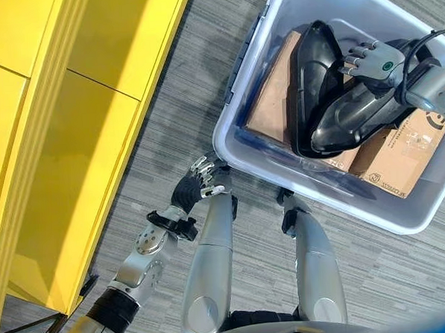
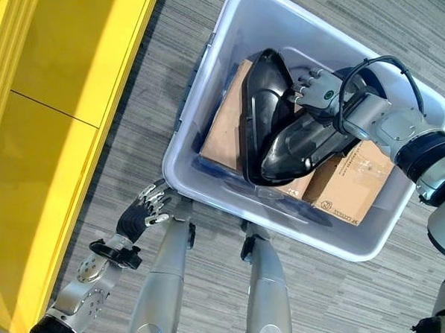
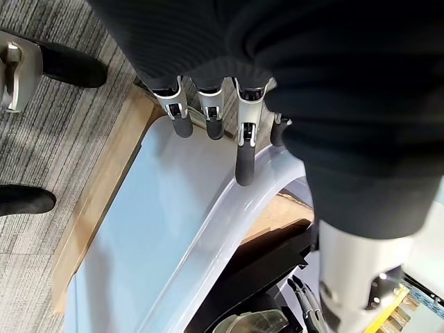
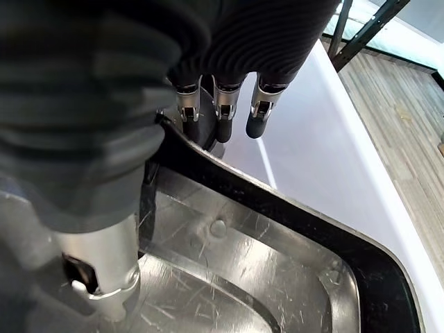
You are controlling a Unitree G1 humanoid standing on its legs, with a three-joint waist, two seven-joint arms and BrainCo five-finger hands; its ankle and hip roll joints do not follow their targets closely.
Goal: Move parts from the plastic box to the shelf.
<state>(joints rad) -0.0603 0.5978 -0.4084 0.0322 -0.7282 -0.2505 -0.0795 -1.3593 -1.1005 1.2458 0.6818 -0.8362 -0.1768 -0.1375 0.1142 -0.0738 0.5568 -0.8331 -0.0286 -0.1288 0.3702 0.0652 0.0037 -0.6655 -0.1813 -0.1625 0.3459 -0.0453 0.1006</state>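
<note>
The translucent plastic box (image 1: pixel 229 147) stands on a wooden base in front of me. It holds black moulded parts (image 1: pixel 354 118) lying over cardboard cartons (image 1: pixel 275 96). My right hand (image 1: pixel 367 58) is inside the box on the upper black part (image 4: pixel 277 201). Its fingers (image 4: pixel 223 128) reach straight over the part's rim, its thumb lies in the shiny hollow, and it is open. My left hand (image 1: pixel 204 178) is outside the box at its near left corner, fingers relaxed. One fingertip (image 3: pixel 244 163) is at the box's rim (image 3: pixel 208 229).
The yellow shelf (image 1: pixel 72 144) runs along the left side, its flat panels facing up. A strip of grey carpet floor (image 1: pixel 168 117) separates it from the box. A second carton (image 1: pixel 401 157) fills the box's right end.
</note>
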